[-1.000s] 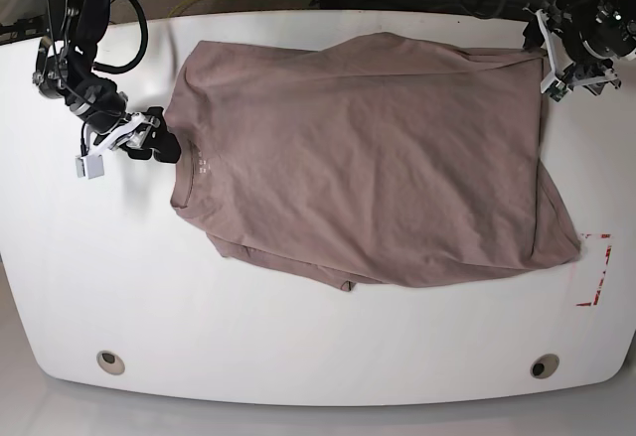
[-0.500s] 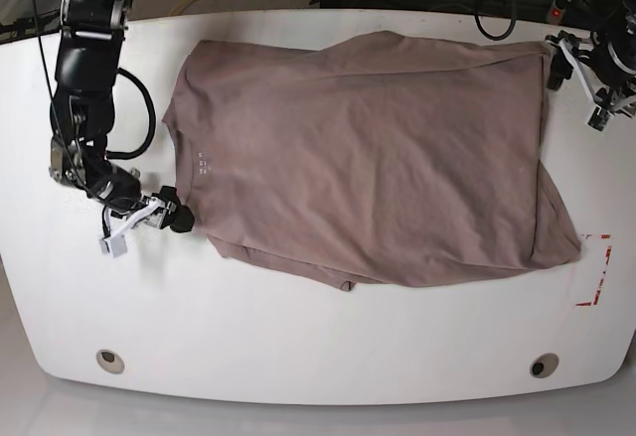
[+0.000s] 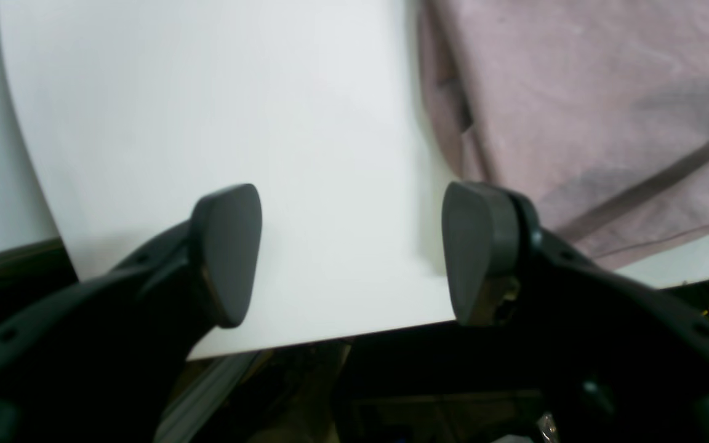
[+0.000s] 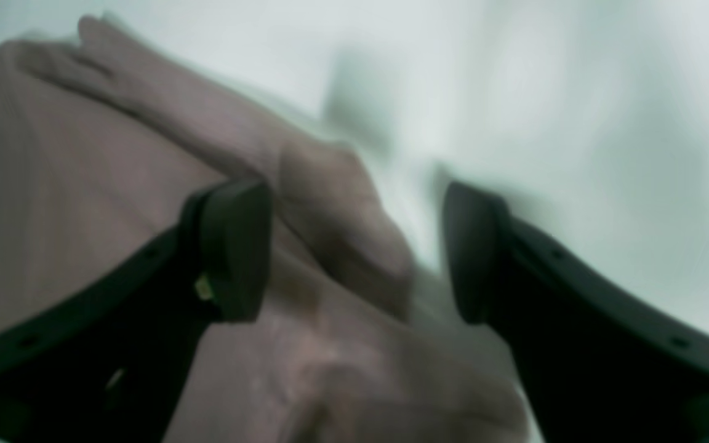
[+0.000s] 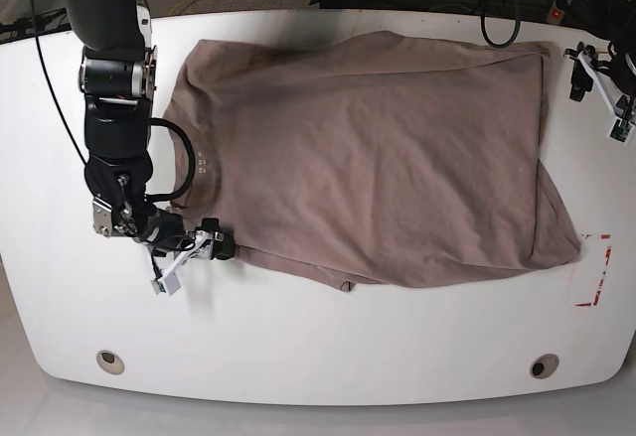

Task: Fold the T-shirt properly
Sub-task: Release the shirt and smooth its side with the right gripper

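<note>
one t-shirt (image 5: 378,158), one white table (image 5: 318,347), two arms, two round table holes.

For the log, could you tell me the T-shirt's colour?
Plain dusty mauve-brown T-shirt; the base view shows it best.

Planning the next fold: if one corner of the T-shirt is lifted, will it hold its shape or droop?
The T-shirt will probably droop: it lies wrinkled and its bunched edge sags between the right tool. It looks thin, so likely light. It may drag along the smooth table.
</note>
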You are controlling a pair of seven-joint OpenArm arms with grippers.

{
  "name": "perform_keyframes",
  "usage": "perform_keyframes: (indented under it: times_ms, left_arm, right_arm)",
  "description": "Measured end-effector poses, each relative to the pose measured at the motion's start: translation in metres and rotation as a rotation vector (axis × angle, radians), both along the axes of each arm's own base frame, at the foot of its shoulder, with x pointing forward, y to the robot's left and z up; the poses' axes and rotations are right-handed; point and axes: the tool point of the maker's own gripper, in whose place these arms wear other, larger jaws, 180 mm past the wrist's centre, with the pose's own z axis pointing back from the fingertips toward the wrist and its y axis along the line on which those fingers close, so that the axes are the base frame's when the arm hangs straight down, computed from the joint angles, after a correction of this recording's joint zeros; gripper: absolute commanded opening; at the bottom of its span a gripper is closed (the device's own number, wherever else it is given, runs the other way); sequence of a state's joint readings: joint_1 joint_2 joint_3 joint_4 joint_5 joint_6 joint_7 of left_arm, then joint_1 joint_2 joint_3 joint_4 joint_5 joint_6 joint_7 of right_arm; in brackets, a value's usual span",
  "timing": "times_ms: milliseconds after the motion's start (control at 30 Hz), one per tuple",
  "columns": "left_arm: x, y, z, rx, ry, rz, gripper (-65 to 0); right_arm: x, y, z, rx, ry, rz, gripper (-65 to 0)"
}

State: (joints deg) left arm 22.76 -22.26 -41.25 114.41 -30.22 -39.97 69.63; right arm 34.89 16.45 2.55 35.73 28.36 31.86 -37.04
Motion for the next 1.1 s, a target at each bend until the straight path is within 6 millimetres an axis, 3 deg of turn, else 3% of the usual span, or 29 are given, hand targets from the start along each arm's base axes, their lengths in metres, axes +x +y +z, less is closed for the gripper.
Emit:
perform_keyframes:
  times_ms: [167, 233, 400, 467, 700, 933, 1033, 1100]
  left_arm:
    - [0.000, 0.001, 0.001, 0.002, -0.002, 0.000, -22.2]
    - [0.001, 0.000, 0.001, 0.001, -0.003, 0.000, -22.2]
    - [-0.001, 0.005, 0.000, 0.026, 0.009, 0.008, -22.2]
    - [-0.003, 0.009, -0.001, 0.053, 0.023, 0.016, -22.2]
    - [-0.005, 0.013, -0.004, 0.070, 0.039, 0.026, -22.2]
    - [-0.008, 0.015, -0.011, 0.065, 0.060, 0.032, -22.2]
    - [-0.006, 0.007, -0.015, 0.050, 0.067, 0.009, -22.2]
    - [-0.006, 0.006, -0.014, 0.047, 0.064, 0.007, -22.2]
  right_arm:
    - [0.002, 0.018, -0.005, -0.019, -0.009, 0.030, -24.4]
    - [0.004, 0.026, -0.006, -0.034, -0.013, 0.044, -29.3]
    - [0.008, 0.042, -0.007, -0.038, -0.058, 0.054, -59.5]
    - [0.009, 0.043, -0.008, -0.053, -0.064, 0.060, -64.8]
    - [0.018, 0.042, 0.001, -0.103, -0.082, 0.086, -65.0]
    - [0.051, 0.037, 0.043, -0.119, -0.168, 0.081, -65.0]
    - [0.063, 0.032, 0.062, -0.124, -0.210, 0.074, -57.5]
    - [0.066, 0.027, 0.066, -0.132, -0.217, 0.068, -44.5]
